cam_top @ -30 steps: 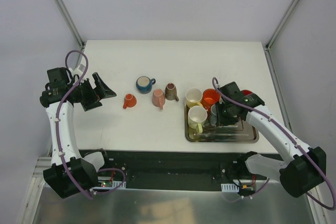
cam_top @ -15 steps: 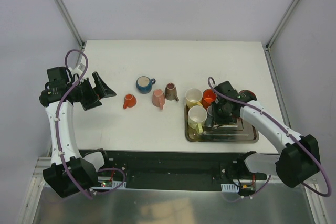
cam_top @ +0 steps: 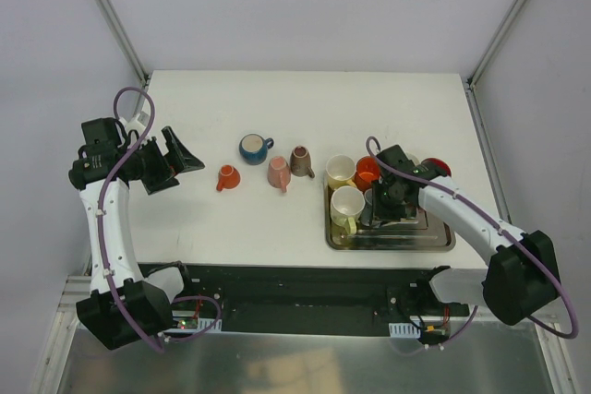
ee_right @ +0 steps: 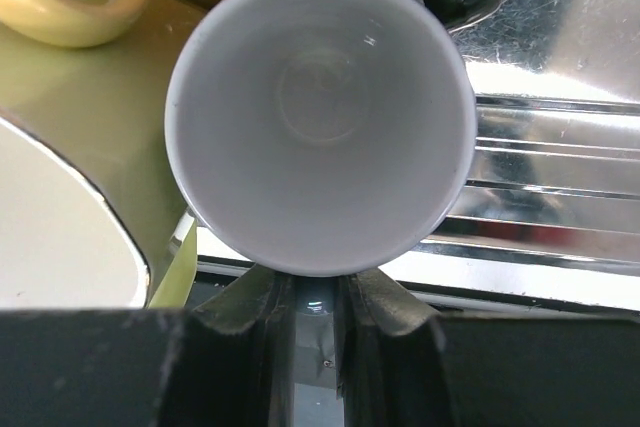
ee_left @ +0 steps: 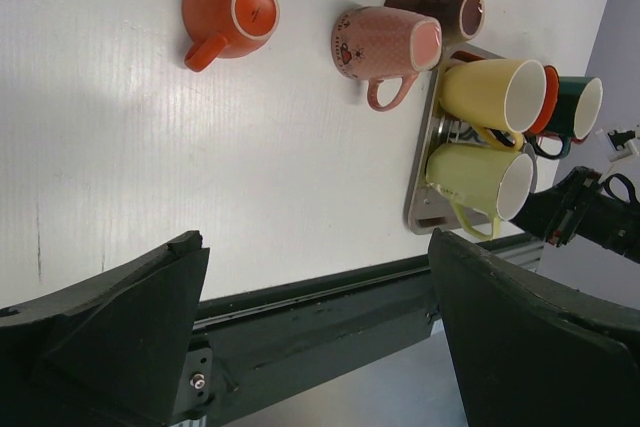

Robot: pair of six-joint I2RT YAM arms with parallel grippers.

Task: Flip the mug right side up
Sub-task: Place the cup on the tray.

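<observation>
Evidently the grey mug [ee_right: 320,117] looks rigid, slick ceramic; the right gripper's [ee_right: 312,297] jaws pinch it near the rim. The left gripper's [ee_left: 315,247] jaws stand spread.

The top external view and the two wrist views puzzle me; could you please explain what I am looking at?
These are two robot arms bolted at the near edge of a white table. The top view looks down from above and behind them. Each wrist view comes from a camera on one arm, looking past its own fingers.

Loose on the table are a blue mug, a small orange mug with its base up, a pink mug and a brown mug. A metal tray holds several more mugs.

The left gripper is wide open and empty. The right gripper is closed at the rim of a white-lined mug at the tray.
</observation>
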